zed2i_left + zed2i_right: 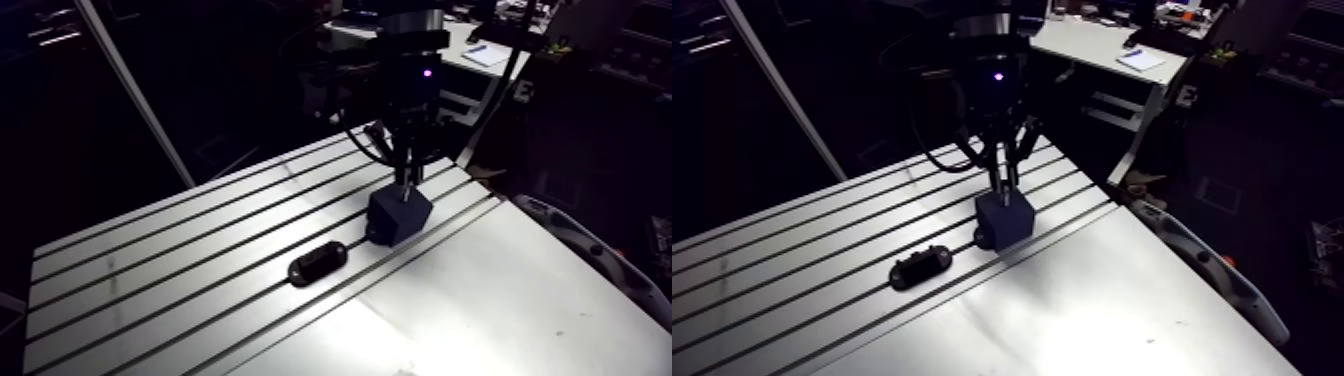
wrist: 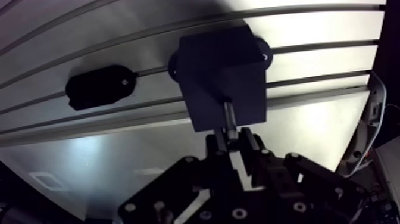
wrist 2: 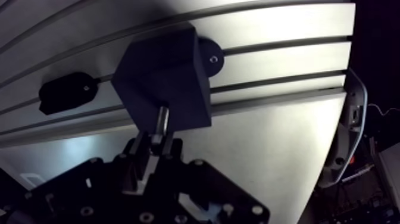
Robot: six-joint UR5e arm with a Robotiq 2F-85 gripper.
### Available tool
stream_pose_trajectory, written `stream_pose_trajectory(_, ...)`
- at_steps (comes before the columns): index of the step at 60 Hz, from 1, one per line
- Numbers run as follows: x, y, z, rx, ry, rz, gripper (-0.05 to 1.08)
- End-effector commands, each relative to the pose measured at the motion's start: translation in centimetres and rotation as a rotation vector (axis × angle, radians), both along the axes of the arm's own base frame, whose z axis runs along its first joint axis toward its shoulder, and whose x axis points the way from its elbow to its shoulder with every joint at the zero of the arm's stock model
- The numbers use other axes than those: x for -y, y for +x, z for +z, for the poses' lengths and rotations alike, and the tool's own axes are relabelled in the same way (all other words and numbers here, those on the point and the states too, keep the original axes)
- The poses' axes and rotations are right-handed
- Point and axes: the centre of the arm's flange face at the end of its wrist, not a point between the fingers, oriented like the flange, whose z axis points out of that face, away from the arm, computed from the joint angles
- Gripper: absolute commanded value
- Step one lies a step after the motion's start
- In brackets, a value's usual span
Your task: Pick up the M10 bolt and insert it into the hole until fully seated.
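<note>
The bolt (image 2: 228, 117) is a short, pale metal shaft standing clamped in the end effector (image 2: 233, 140). Its head end is hidden between the fingers (image 2: 251, 148). The exposed shaft runs straight out from the fingertips and meets the top face of a dark block (image 2: 220, 77). The contact point lies near the middle of that face. The shaft covers the hole, so the depth of entry cannot be read.

The end effector is closed on the bolt, with one finger on each side of the shaft and no visible gap. In the arm view, it hangs upright directly above the block.

The block is a dark, box-shaped body that rests on the bench (image 1: 500, 300), turned at an angle to the slots. A round black disc (image 3: 209, 58) shows at its far side, over one of the slots.

A flat black oval plate (image 1: 317, 262) lies on the bench near the block but apart from it, in line with the same slots.

The bench is bright aluminium. Parallel slots (image 1: 180, 262) cover the half that carries the block and the plate, and the nearer half is plain.
</note>
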Motion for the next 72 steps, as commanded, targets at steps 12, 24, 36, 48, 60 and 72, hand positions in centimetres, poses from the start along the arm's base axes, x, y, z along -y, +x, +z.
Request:
stream_pose_trajectory(12, -0.06, 0.02, -0.12, 0.003, 0.003, 0.002, 1.08)
stream_pose_trajectory(24, -0.02, -0.11, -0.29, -0.002, 0.005, 0.003, 1.08)
stream_pose_trajectory(36, -0.05, -0.16, -0.24, -0.004, 0.006, 0.003, 1.08)
stream_pose_trajectory(48, -0.04, -0.17, -0.23, -0.004, 0.006, 0.001, 1.08)
stream_pose_trajectory(60, -0.05, -0.19, 0.02, -0.007, 0.006, 0.002, 1.08)
stream_pose_trajectory(72, -0.16, -0.28, 0.45, -0.014, 0.007, 0.001, 1.08)
